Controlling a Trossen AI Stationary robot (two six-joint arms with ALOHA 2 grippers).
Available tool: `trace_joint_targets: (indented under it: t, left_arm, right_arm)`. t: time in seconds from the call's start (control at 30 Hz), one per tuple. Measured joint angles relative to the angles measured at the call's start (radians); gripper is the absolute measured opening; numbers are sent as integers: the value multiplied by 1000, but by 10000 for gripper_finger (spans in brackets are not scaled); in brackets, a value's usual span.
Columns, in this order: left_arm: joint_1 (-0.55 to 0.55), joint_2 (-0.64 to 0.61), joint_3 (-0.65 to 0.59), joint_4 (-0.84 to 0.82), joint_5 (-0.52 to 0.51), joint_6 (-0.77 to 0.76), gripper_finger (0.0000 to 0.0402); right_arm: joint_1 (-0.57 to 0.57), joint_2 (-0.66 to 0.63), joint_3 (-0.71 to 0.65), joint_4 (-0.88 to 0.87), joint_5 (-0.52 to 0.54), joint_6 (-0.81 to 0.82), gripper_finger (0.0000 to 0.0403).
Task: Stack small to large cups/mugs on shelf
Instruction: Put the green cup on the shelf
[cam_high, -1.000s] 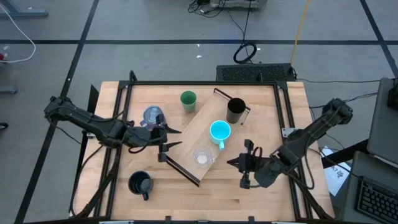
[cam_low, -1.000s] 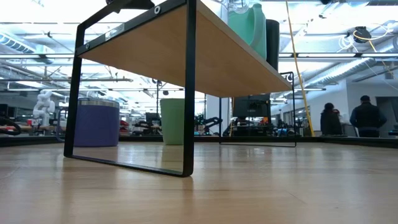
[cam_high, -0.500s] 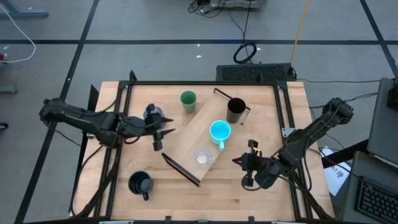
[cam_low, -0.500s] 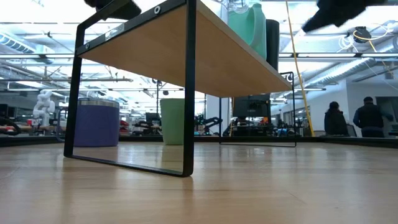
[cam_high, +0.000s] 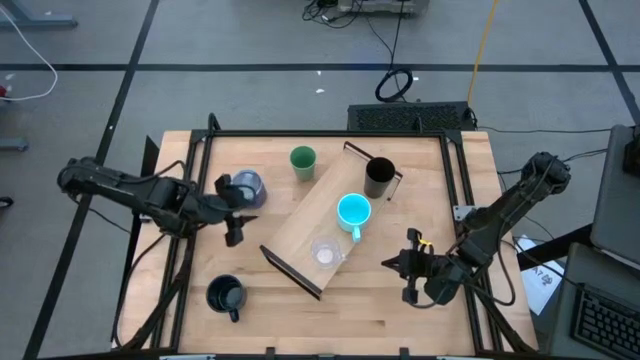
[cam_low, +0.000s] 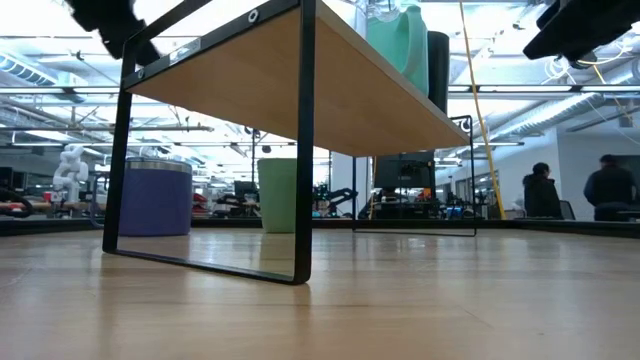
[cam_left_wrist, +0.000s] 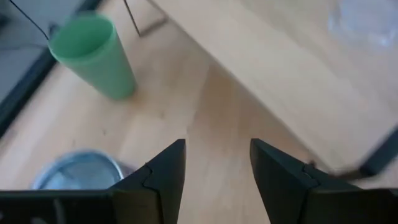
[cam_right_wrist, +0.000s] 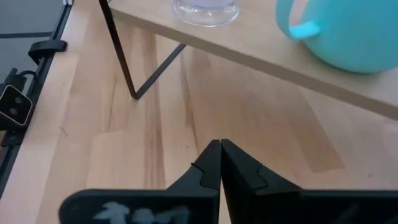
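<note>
Light-wood shelf (cam_high: 318, 232) sits diagonal mid-table on thin black brackets, carrying tall black mug (cam_high: 379, 177), cyan handled mug (cam_high: 353, 212), tiny clear cup (cam_high: 324, 252). Green cup (cam_high: 303, 161), shiny purplish-grey mug (cam_high: 246, 187), squat black mug (cam_high: 226, 295) on table. Left gripper (cam_high: 234, 205) fingers apart beside shiny mug; right gripper (cam_high: 408, 268) pinched together, empty.

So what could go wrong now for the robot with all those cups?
The open left gripper sits right beside the shiny purplish-grey mug, so a clumsy approach might tip it. The tiny clear cup stands near the light-wood shelf's lower end and the cyan handled mug is close by; placing another cup could nudge either one off. The shut right gripper waits near the shelf's edge.
</note>
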Motion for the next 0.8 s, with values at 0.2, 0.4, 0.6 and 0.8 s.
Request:
trace_joint_targets:
  t: [0.2, 0.4, 0.6, 0.8]
  left_arm:
    - [-62, 0, 0, -77, -28, -63, 181]
    - [-38, 0, 0, -46, -123, 93, 181]
    - [95, 3, 0, 122, -93, 413, 181]
    - [310, 61, 0, 300, 113, 661, 181]
  right_arm:
    - [0, 0, -18, 23, 0, 17, 0]
    - [-2, 0, -18, 22, 0, 20, 0]
    - [-5, 0, -18, 22, 1, 27, 0]
    - [-5, 0, -18, 21, 24, 27, 0]
